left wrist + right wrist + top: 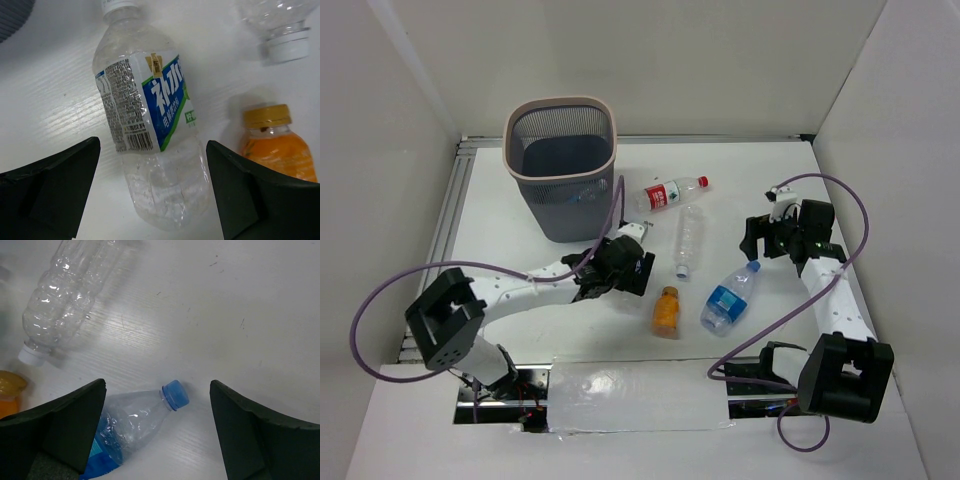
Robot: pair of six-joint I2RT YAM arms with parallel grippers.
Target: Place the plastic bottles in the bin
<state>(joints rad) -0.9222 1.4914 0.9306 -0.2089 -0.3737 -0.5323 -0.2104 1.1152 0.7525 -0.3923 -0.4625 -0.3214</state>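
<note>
1. Grey-purple mesh bin (560, 101) stands at the back left of the table (740, 165). Something pale shows through the mesh low on one side, but I honestly can't tell if it's a bottle.
2. Left gripper (152, 145) is spread wide, holding nothing. It hangs right over the blue-white label bottle (150, 125), one finger on each side, and as far as I can see it isn't touching the bottle.
3. Right gripper (157, 385) is wide apart too, with nothing in it. It hovers over the cap end of the blue-capped bottle (728, 298), which lies on its side on the table.
4. Red-label bottle (665, 195) lies just right of the bin.
5. Clear unlabelled bottle (689, 238) lies near it, with its cap pointing toward the arms.
6. Little orange bottle (665, 312) sits between the left gripper and the blue-capped bottle, close to both.
7. Progress, by my count: all five bottles are out on the table and none is gripped, so the job has basically not started. My guess is the left arm is lined up to take the blue-white one first. That leaves five trips to the bin.
</note>
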